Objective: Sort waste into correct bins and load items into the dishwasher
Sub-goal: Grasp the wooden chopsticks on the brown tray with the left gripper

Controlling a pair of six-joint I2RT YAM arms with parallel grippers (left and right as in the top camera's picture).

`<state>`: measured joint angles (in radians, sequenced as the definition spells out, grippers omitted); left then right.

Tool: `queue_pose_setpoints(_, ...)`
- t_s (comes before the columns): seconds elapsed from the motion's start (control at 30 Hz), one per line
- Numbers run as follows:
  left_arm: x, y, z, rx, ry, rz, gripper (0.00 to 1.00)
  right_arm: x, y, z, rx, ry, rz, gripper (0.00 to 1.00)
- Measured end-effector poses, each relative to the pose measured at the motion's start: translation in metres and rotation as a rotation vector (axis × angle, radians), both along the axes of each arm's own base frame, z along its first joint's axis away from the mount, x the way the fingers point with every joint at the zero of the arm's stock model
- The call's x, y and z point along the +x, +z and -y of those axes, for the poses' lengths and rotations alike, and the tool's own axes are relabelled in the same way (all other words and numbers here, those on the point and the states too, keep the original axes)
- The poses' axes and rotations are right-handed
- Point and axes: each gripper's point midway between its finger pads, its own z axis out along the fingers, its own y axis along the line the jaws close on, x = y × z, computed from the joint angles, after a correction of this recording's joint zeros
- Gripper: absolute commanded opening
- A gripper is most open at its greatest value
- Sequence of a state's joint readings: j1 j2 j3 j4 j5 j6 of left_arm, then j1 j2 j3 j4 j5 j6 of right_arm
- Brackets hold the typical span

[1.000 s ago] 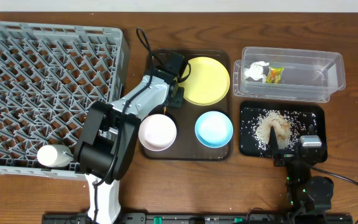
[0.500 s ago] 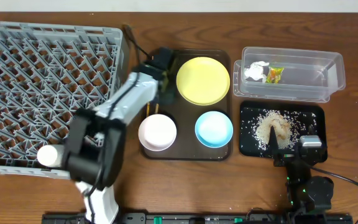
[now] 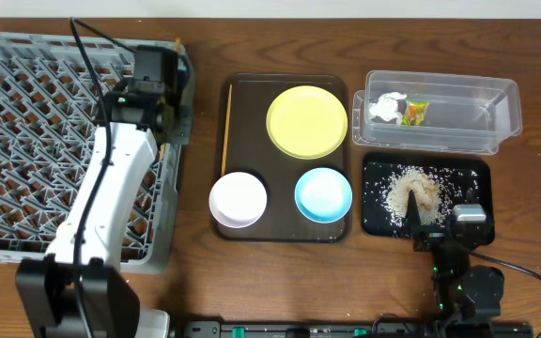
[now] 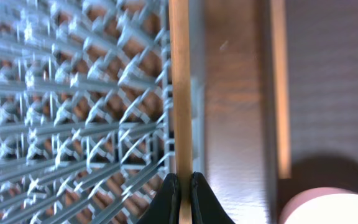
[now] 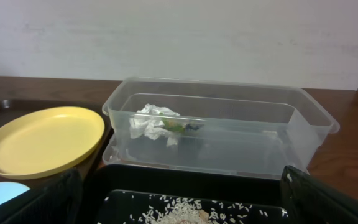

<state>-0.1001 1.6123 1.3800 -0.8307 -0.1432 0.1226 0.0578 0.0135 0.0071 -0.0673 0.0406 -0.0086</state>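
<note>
Clamps chopstick [image 4: 179,93] in left pincer [image 4: 180,186] above dish rack [image 3: 26,113] wall, upper left, for loading; parks right pincer [image 3: 468,214] apart, lower right, idle.

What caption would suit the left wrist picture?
Left hand pinches a wooden chopstick above the grey dish rack edge.

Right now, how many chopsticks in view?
2. One chopstick in the left gripper over the rack edge; the other chopstick on the brown tray, left side.
</note>
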Motion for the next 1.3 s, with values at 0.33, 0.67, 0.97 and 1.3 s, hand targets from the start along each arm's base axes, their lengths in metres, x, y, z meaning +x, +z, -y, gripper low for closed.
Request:
queue_pose_setpoints(0.33, -0.007, -0.038, -0.033, 0.028, 0.063, -0.113, 0.39, 0.0, 0.0, 0.0, 0.0, 0.0, 0.0, 0.99)
queue_pose_setpoints(0.67, -0.005, -0.03, -0.008, -0.064, 0.02, -0.083, 0.51, 0.0, 0.0, 0.0, 0.0, 0.0, 0.0, 0.99)
queue_pose_setpoints(0.97, 0.03, -0.003, 0.1, -0.3, -0.231, 0.091, 0.43, 0.0, 0.0, 0.0, 0.0, 0.0, 0.0, 0.99)
queue_pose_setpoints(1.3, 0.044, -0.104, 0.122, -0.259, -0.243, -0.078, 0.37, 0.0, 0.0, 0.0, 0.0, 0.0, 0.0, 0.99)
